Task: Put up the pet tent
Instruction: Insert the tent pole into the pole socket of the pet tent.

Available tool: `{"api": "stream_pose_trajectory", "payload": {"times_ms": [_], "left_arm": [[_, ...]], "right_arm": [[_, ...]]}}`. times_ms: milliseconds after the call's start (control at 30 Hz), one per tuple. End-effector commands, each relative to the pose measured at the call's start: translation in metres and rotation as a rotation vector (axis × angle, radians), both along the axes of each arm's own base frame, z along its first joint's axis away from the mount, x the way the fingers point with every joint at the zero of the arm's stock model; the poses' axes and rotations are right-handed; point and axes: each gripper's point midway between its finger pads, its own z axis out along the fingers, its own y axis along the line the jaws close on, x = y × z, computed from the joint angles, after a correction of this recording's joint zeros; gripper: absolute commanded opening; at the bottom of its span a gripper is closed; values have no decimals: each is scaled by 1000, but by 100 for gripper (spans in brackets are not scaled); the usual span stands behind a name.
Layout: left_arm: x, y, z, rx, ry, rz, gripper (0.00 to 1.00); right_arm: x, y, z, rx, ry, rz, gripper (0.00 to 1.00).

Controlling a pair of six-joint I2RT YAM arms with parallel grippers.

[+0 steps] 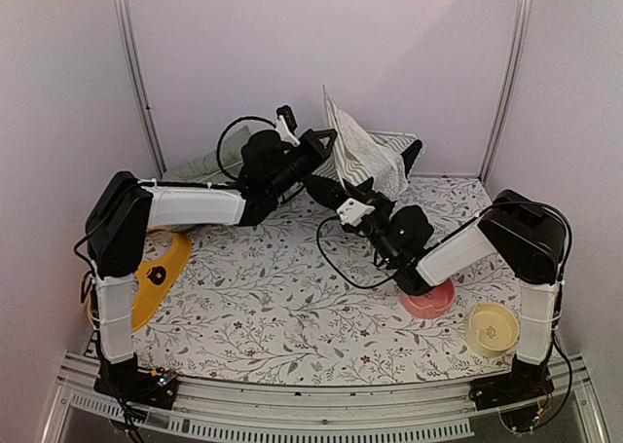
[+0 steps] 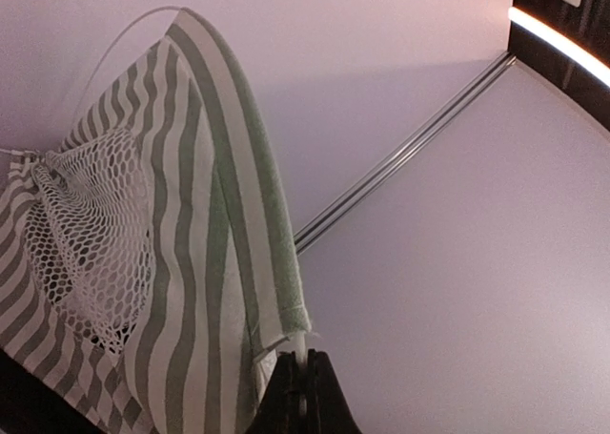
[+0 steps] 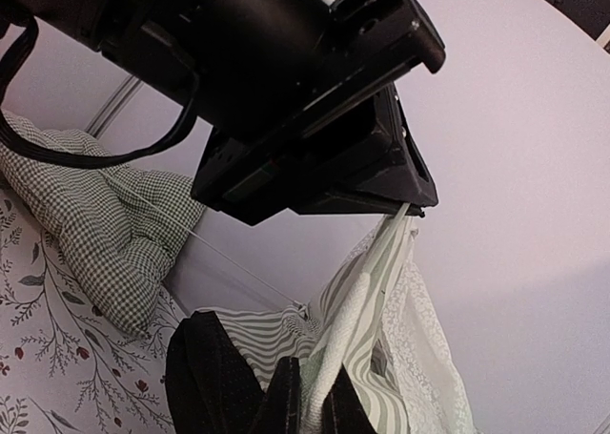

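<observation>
The pet tent, green-and-white striped with white mesh, stands half raised at the back of the table against the wall. My left gripper is at its upper left edge. In the left wrist view that gripper is shut on a thin white pole coming out of a green sleeve. My right gripper sits just below it. In the right wrist view it is shut on a fold of the tent's striped fabric, with the left gripper overhead.
A green checked cushion leans on the back wall left of the tent. A pink bowl and a cream bowl stand at the front right. A yellow mat lies at the left edge. The floral tablecloth covers the table.
</observation>
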Motion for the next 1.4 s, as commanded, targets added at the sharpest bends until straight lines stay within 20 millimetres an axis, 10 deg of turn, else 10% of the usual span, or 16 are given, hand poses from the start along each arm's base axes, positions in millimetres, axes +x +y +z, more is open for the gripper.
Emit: {"api": "stream_pose_trajectory", "payload": {"times_ms": [0, 1367], "left_arm": [[25, 85, 82, -170, -197, 248, 0], [9, 69, 66, -109, -218, 221, 0]], "right_arm": [[-25, 35, -50, -115, 97, 148, 0], [-14, 31, -39, -89, 125, 120, 0]]}}
